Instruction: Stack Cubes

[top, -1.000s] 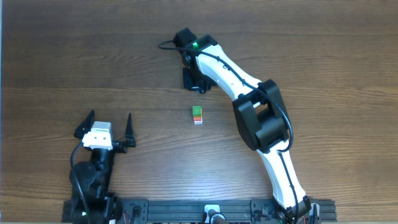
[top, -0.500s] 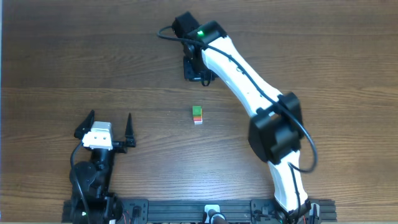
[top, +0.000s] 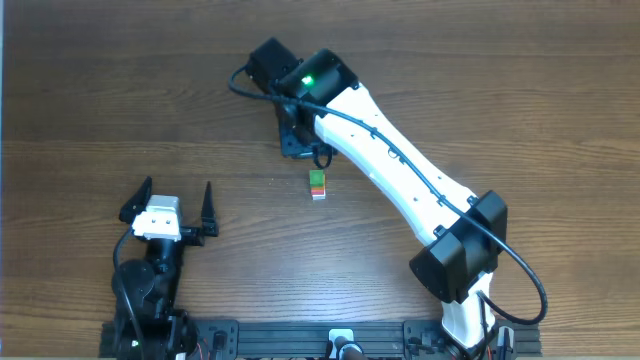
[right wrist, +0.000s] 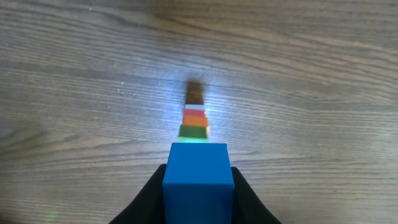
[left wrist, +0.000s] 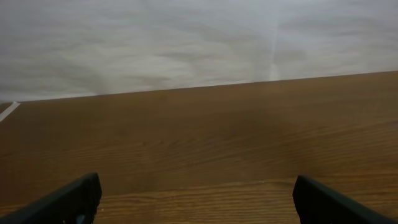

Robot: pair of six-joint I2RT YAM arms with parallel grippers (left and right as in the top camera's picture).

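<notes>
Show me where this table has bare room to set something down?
Bare wood runs along the far edge, over the whole left side beyond the left gripper, and right of the right arm. The crowded spot is mid-table: the right gripper, holding a blue cube, hangs by the small cube stack.

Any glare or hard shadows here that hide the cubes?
Right wrist view: a bright patch on the table surrounds the stack of cubes but its green top still shows green; a dark shadow lies beside it; the blue cube in the right hand is evenly lit. Top view: even light, no glare on the stack. Left wrist view: soft, even light on the table.
</notes>
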